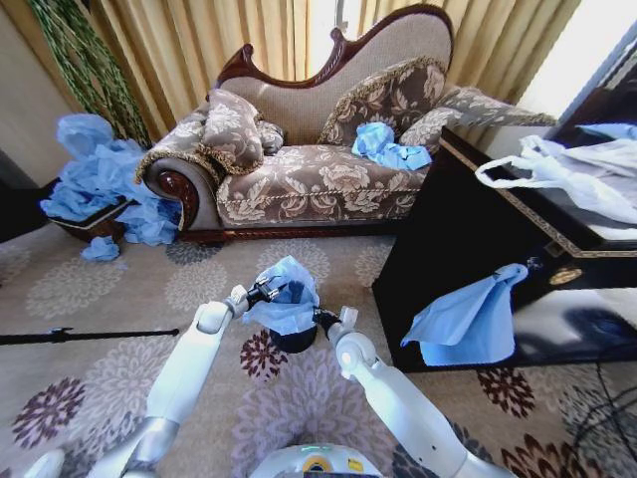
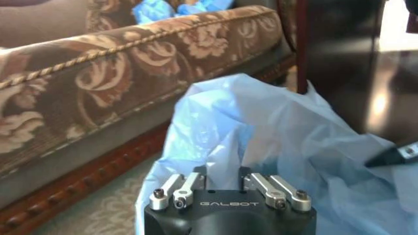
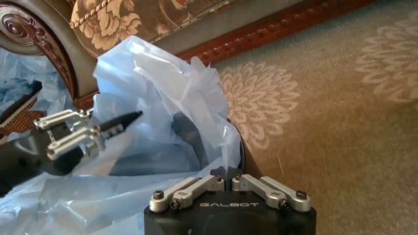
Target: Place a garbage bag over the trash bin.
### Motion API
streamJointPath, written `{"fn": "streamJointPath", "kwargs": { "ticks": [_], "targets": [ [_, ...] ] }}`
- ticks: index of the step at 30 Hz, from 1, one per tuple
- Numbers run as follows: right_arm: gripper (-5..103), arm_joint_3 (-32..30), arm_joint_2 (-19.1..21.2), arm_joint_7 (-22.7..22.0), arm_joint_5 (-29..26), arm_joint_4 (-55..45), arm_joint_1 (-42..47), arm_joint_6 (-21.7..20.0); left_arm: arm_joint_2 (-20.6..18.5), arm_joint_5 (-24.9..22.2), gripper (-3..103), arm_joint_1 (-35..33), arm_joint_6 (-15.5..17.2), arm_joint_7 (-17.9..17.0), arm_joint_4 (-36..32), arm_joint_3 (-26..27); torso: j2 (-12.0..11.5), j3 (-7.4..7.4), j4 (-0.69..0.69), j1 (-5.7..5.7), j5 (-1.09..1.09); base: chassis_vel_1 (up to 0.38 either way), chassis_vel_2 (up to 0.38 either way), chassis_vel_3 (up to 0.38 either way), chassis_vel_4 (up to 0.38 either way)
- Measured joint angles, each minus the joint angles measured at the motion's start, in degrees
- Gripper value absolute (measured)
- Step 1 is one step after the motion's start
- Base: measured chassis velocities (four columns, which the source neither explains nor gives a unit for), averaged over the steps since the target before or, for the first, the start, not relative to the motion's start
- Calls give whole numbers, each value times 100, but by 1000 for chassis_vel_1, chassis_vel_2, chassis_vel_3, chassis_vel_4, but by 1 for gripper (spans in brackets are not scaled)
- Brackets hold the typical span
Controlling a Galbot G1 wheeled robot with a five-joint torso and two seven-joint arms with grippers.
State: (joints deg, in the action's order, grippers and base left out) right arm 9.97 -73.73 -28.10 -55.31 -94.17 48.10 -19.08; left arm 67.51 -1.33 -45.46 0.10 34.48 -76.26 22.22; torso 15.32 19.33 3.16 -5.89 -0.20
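On the carpet before the sofa [image 1: 299,164], I have both grippers at the garbage bag [image 1: 287,299] over the trash bin [image 1: 295,342]: left gripper [image 1: 267,291] still closing and right gripper [image 1: 324,319] closed on film; rim not yet wrapped.

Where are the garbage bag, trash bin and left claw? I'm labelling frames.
garbage bag [image 1: 289,299]: head view, crumpled film over the bin.
trash bin [image 1: 295,342]: head view, black side wall.
left claw [image 1: 271,291]: head view, fingertips at the bag.
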Motion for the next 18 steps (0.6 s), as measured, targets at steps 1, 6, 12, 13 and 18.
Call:
{"fn": "streamJointPath", "kwargs": {
  "ticks": [1,6,12,13,18],
  "targets": [
    [0,3,3,3,10,-1,1,1,-5,-77,23,-4,12,-114,-16,0,0,0,0,0,0,0,0,0,0],
    [0,10,17,17,56,-21,2,6,-49,-620,6,-59,37,-926,-190,-105,0,0,1,0,0,0,0,0,0],
    [0,33,90,17,66,-161,12,7,-96,-1344,0,-313,204,-1561,-820,-143,0,0,1,0,0,0,0,0,0],
    [0,35,108,17,74,-169,9,7,-110,-1471,0,-375,248,-1673,-929,-141,0,0,1,0,0,0,0,0,0],
    [0,38,201,31,151,-179,-53,8,-177,-1736,0,-625,312,-2091,-1318,-28,0,0,0,0,0,0,0,0,0]
  ]
}}
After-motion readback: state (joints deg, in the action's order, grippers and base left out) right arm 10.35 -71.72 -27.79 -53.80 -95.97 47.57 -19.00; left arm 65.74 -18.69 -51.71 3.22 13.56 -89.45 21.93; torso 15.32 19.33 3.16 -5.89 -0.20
